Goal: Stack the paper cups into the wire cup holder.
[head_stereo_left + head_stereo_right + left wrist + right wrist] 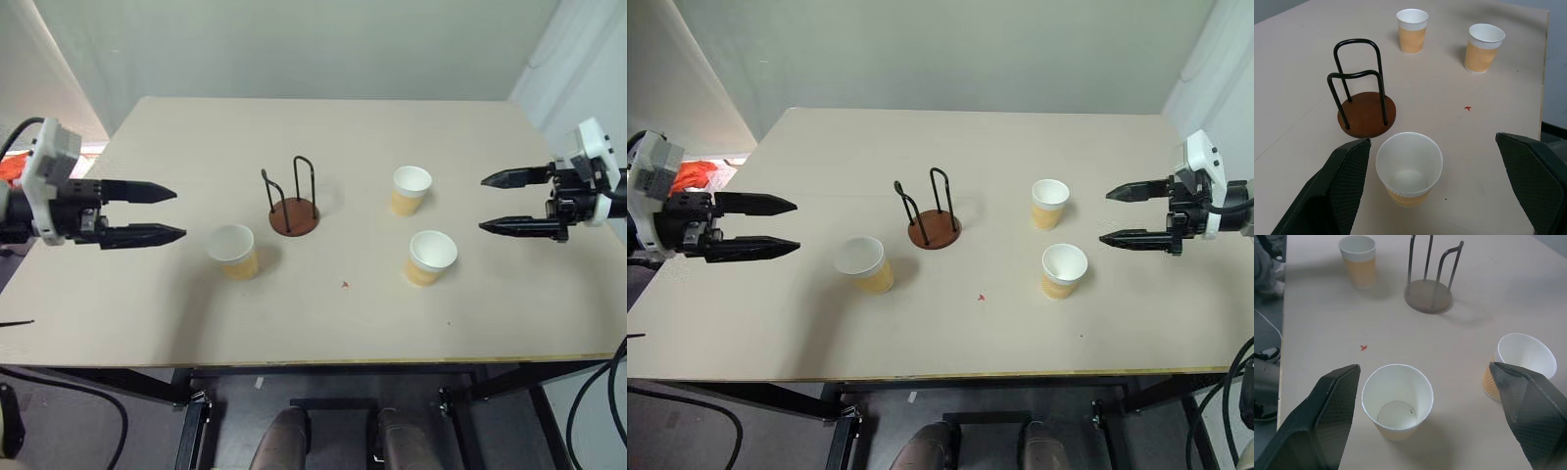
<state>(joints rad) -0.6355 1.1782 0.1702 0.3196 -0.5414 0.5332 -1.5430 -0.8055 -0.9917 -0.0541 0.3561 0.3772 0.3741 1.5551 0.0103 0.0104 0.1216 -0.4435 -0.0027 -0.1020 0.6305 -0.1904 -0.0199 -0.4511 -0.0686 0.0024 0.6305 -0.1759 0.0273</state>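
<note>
Standing upright on a pale table (147, 304): three paper cups (233, 252) (411, 189) (431, 257). Sitting among them, a wire cup holder (294, 215) and a tiny red speck (345, 285).

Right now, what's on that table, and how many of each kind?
Paper cups: 3
Wire cup holder: 1
Small red speck: 1
Total: 5

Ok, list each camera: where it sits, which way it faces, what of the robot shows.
Head pair: look forward and down over the table; both open claws show, left claw, right claw.
Left wrist: along its fingers at the nearest paper cup.
Right wrist: along its fingers at all three cups.
All views share the wire cup holder.
</note>
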